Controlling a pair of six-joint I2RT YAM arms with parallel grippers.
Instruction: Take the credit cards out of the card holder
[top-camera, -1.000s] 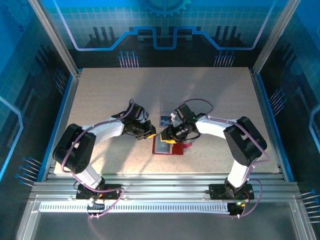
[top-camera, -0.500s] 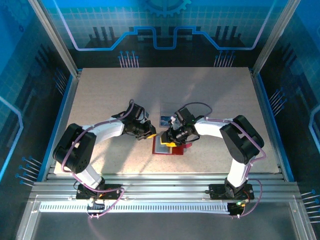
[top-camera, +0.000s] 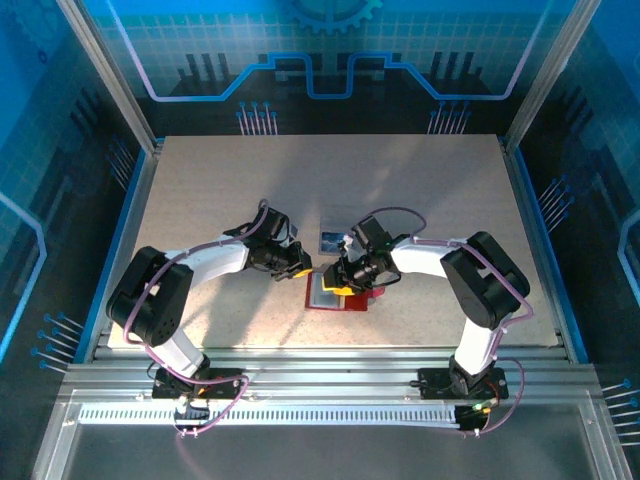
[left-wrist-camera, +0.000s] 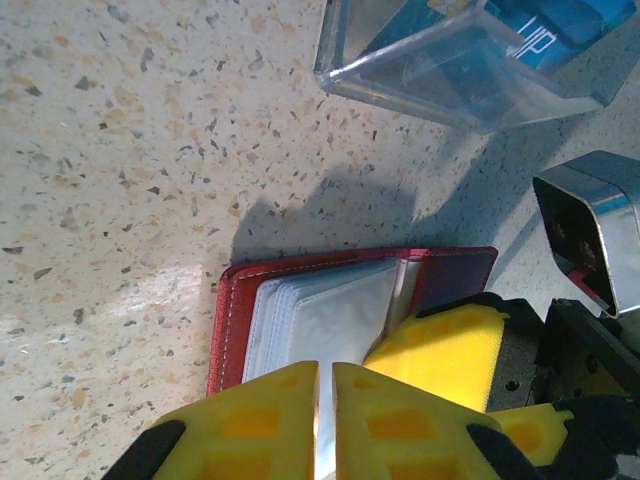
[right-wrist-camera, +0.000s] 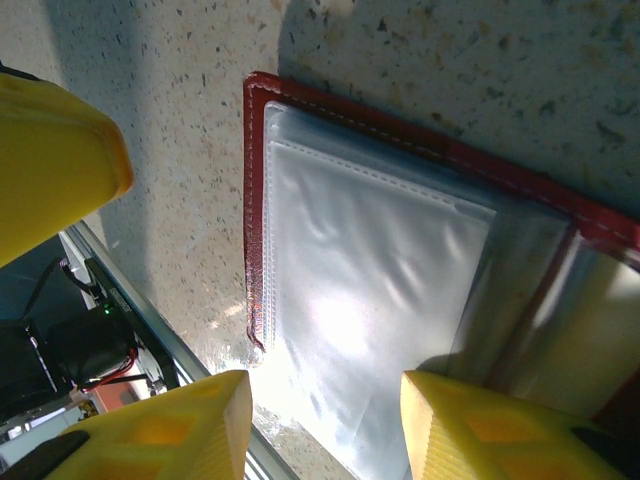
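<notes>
Speckled table (left-wrist-camera: 100, 150), card holder (left-wrist-camera: 235, 310) unfolded, left gripper (left-wrist-camera: 325, 380) closed, right gripper (right-wrist-camera: 325, 410) spread

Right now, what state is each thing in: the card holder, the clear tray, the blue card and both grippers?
card holder: open, lying flat on the table, clear pockets facing up.
clear tray: standing on the table, apart from the card holder.
blue card: out of the card holder, lying in the clear tray.
left gripper: shut, at the card holder's pockets.
right gripper: open, above the pockets.
</notes>
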